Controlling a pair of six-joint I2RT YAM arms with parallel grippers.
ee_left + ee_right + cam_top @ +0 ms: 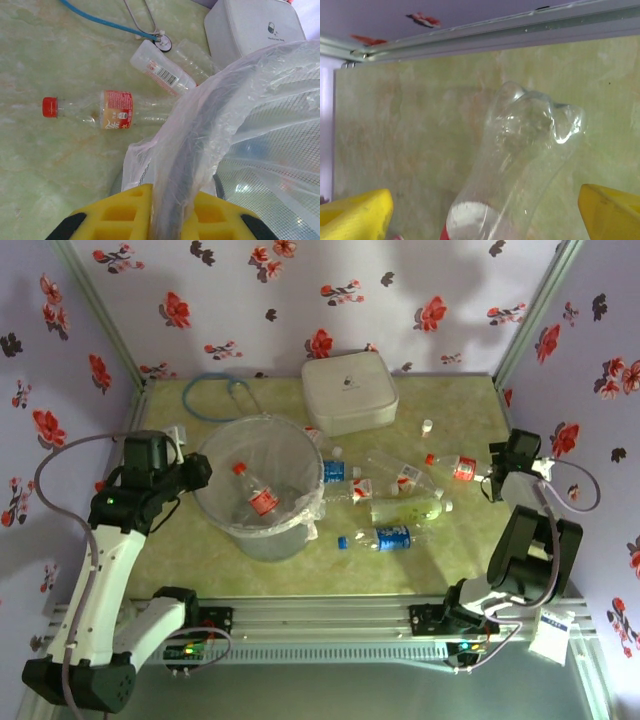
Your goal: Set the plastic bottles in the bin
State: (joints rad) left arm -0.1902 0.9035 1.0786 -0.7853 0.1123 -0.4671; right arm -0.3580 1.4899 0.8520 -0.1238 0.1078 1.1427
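Found the right jaws spread wide, yellow pads standing either side of a crushed clear bottle with a red-and-white label, nothing gripped yet. Could not tell from the wrist view whether either pad touched it. Found the left jaws clamped shut on the rim of the bin, crinkly liner pinched between them.

Counted one red-capped bottle already down inside the bin. Counted five more loose bottles on the bench between the bin and the right arm, among them a blue-labelled one nearest the front. Noted two further bottles on the bin's other side, one with a red cap and one nearer the stethoscope. Left the white box at the back out of the count.

Judged the step in hand to be the pick of the bottle at the right, with most of the task left. Reckoned the next move called for closing across the bottle's body, gently, as a crushed shell likely gives and slips. After that: lifting clear of its neighbours, carrying to the bin's mouth, and letting go well inside the steadied rim.
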